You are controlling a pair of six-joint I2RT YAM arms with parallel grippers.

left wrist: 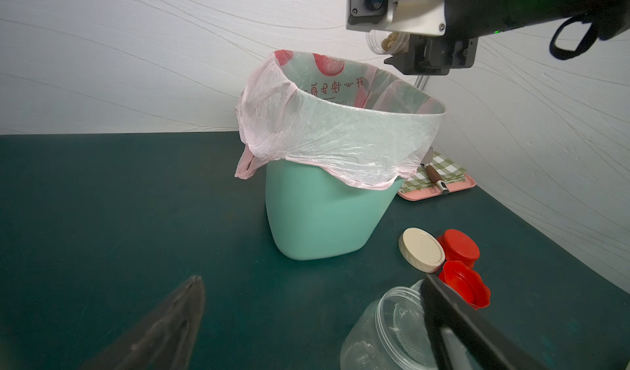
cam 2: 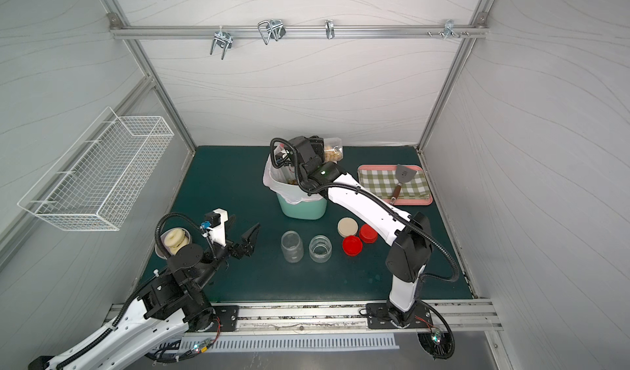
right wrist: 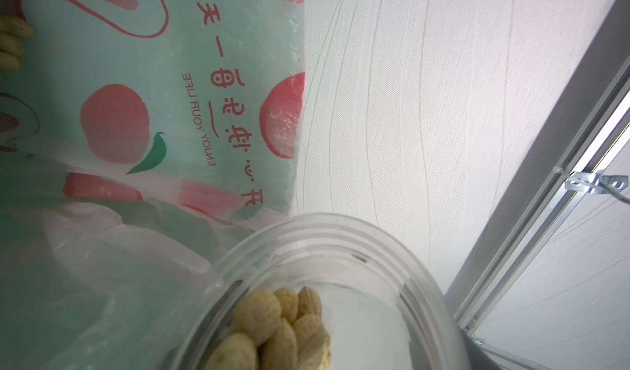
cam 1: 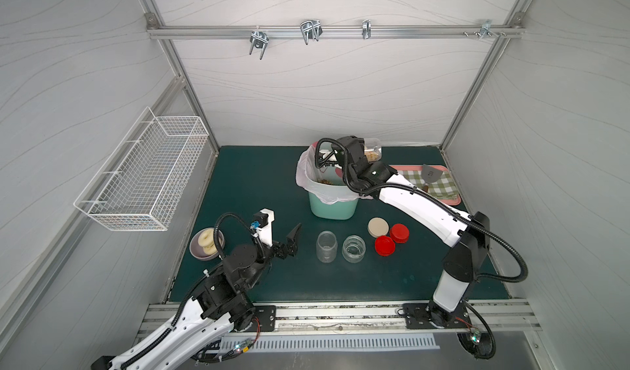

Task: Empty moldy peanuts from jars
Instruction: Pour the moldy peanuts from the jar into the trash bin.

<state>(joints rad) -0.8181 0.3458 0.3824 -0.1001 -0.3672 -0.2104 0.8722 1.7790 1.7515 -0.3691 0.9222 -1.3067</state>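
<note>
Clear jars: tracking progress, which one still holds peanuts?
The clear plastic jar gripped by the right hand, raised near the mint-green bin; the taller jar and squat jar on the green mat are empty.

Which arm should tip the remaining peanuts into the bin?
Right. The right fingers hold the jar, tilted with its mouth toward the bin, peanuts inside. The left fingers are open, holding nothing, beside the two empty jars.
</note>
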